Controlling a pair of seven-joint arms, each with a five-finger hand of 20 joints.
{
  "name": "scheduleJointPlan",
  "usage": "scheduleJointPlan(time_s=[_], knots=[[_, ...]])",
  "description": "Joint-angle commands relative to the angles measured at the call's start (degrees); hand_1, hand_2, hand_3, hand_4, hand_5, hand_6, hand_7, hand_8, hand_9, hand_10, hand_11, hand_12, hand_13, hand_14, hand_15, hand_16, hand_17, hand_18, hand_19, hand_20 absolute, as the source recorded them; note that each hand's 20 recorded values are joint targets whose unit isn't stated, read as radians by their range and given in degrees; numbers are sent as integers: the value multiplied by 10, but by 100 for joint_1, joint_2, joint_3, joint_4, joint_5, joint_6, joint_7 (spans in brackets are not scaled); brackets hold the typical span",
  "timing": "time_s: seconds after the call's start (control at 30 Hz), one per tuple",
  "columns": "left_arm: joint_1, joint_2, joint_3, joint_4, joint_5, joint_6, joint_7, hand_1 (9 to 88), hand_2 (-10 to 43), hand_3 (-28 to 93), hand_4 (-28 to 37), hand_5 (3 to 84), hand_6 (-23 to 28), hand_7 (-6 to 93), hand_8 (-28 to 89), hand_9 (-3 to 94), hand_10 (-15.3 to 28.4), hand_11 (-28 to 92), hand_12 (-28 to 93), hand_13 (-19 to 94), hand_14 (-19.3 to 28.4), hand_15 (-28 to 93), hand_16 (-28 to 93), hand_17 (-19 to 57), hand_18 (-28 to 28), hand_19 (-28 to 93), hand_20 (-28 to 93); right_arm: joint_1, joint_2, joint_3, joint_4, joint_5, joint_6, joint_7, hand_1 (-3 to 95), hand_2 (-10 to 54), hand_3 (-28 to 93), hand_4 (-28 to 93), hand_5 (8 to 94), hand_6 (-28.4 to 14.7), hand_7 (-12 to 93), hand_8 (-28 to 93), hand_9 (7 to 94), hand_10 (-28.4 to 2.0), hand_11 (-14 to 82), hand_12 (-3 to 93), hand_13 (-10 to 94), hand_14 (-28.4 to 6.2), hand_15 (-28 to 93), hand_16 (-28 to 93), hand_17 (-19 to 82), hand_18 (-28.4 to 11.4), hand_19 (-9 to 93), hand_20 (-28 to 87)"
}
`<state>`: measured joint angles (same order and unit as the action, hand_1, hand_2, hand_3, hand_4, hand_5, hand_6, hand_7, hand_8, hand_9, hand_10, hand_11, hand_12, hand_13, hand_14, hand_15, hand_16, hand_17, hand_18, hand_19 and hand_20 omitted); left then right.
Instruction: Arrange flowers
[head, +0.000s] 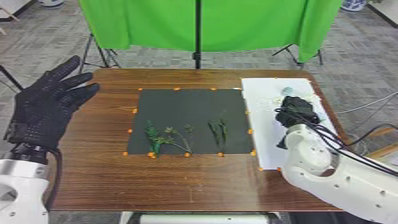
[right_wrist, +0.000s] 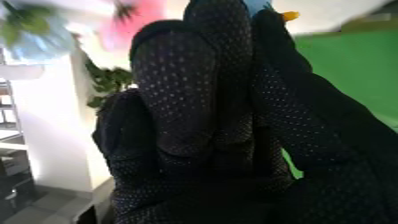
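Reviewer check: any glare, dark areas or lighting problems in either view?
Head view: light fairly even, though a pale bluish item stands out only weakly against the bright white board. Right wrist view: strong light washes out the pale wall and part of the pink flower, while the right hand is very dark.

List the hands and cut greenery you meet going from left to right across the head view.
Left hand → leafy green sprigs → thin green stems → right hand.
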<state>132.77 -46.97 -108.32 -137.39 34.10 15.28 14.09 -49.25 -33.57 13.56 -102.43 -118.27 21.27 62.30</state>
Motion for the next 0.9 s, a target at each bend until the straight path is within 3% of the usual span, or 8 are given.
scheduleJointPlan(time_s=[0.03, 0.17, 0.27, 0.4, 0.53, 0.73, 0.9], knots=[[14, 37, -43, -35, 69, -76, -45, 208, 83, 757, -282, 333, 87, 99, -75, 288, 194, 258, 113, 220, 272, 520, -98, -93, 284, 585, -15, 632, -123, -301, -402, -310, 461, -329, 555, -95, 728, -283, 817, -6, 252, 96, 932, -76, 227, 261, 869, -37, 563, 194, 536, -155, 932, 310], [-218, 101, 44, -22, 101, -124, -88, 207, 81, 754, -282, 333, 87, 98, -75, 288, 194, 258, 113, 220, 271, 520, -97, -92, 284, 586, -15, 1206, -494, -842, -629, -3, 640, -1041, 554, -95, 732, -283, 818, -7, 251, 97, 932, -75, 233, 260, 868, -36, 569, 195, 535, -155, 932, 320], [-522, 144, 173, 37, 119, -212, -176, 206, 80, 753, -283, 333, 87, 98, -74, 288, 194, 258, 113, 220, 272, 519, -97, -91, 284, 586, -15, 1636, -1019, -1250, -674, 366, 540, -1491, 550, -95, 737, -283, 816, -5, 254, 99, 930, -75, 237, 261, 866, -35, 573, 197, 533, -152, 932, 331], [-1030, 248, 437, 140, 129, -292, -183, 205, 80, 751, -283, 331, 86, 98, -74, 288, 194, 257, 113, 220, 271, 519, -96, -88, 284, 591, -12, 2036, -1760, -1691, -507, 581, 402, -1832, 543, -95, 744, -283, 813, -2, 259, 94, 928, -75, 242, 259, 863, -34, 579, 197, 529, -150, 932, 344], [-1336, 286, 534, 207, 153, -364, -212, 205, 81, 749, -283, 331, 85, 98, -75, 288, 194, 257, 114, 220, 271, 520, -96, -86, 284, 596, -11, 2278, -2466, -1974, -181, 928, 362, -2132, 539, -95, 749, -283, 812, -1, 263, 90, 928, -76, 245, 258, 862, -33, 583, 197, 527, -149, 932, 351], [-1593, 437, 638, 275, 96, -342, -20, 204, 80, 750, -283, 330, 85, 99, -75, 289, 193, 258, 114, 221, 272, 521, -96, -83, 284, 601, -11, 2796, -3211, -2562, 97, 1397, 463, -2166, 534, -95, 754, -283, 812, 0, 266, 80, 928, -74, 257, 259, 861, -33, 590, 196, 526, -149, 932, 359], [-1989, 630, 881, 374, 52, -363, 63, 203, 80, 751, -283, 330, 85, 100, -75, 289, 194, 257, 114, 222, 271, 521, -96, -83, 284, 603, -11, 3207, -3705, -3027, 310, 1500, 784, -2010, 531, -95, 754, -283, 810, 4, 263, 69, 928, -73, 266, 257, 860, -35, 599, 198, 525, -150, 932, 367]])
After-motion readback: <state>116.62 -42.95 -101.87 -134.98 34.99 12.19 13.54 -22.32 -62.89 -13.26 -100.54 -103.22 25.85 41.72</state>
